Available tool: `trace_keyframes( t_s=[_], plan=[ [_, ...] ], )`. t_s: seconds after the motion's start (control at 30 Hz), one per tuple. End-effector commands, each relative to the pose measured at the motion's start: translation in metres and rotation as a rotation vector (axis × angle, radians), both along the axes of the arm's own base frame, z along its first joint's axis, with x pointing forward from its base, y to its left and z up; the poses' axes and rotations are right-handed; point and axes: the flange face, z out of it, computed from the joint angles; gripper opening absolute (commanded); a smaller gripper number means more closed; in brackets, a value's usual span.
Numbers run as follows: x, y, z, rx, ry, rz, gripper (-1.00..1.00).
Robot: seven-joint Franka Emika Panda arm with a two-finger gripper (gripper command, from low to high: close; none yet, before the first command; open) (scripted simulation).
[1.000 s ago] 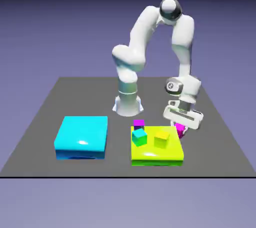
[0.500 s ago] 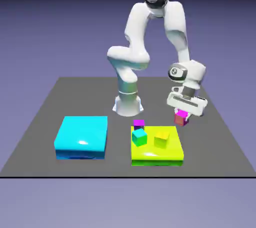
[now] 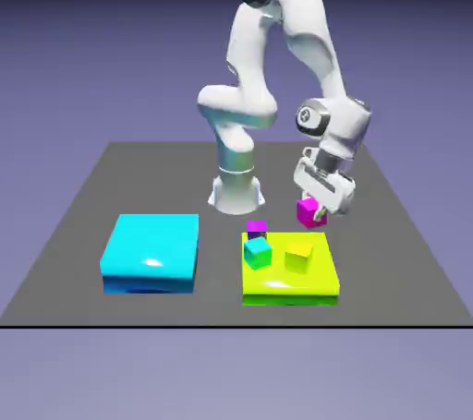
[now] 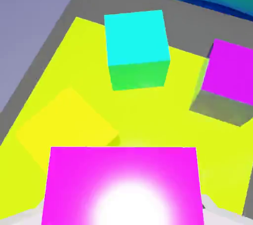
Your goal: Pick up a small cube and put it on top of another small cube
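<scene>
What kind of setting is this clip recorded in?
A rendered simulation tabletop, by the look of it: a flat dark table floating before a plain blue-violet backdrop, with featureless glossy blocks like the cyan slab and yellow-green slab.

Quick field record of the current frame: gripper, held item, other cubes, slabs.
gripper: white two-finger gripper, shut on the pink cube
held: small bright magenta-pink cube, lifted clear of the table
slab below: flat yellow-green slab
on slab: teal cube, yellow-green cube
also on slab: darker violet-purple cube, at its far edge
other: flat cyan slab, nothing on it
stacked: not yet
</scene>
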Motion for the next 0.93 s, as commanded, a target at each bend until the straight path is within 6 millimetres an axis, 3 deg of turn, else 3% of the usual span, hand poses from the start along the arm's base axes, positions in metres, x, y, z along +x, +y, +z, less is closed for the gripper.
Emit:
trace_keyframes(
  t_s=[0.0,0.2,0.87,0.9],
  plan=[
    [0.006,-0.011,0.003,-0.004,0.003,-0.033,-1.00],
    [0.036,-0.075,0.017,-0.035,0.015,-0.211,-1.00],
    [0.037,-0.096,-0.048,-0.035,0.015,-0.211,-1.00],
    [0.037,-0.096,-0.048,-0.035,0.015,-0.211,1.00]
  ],
)
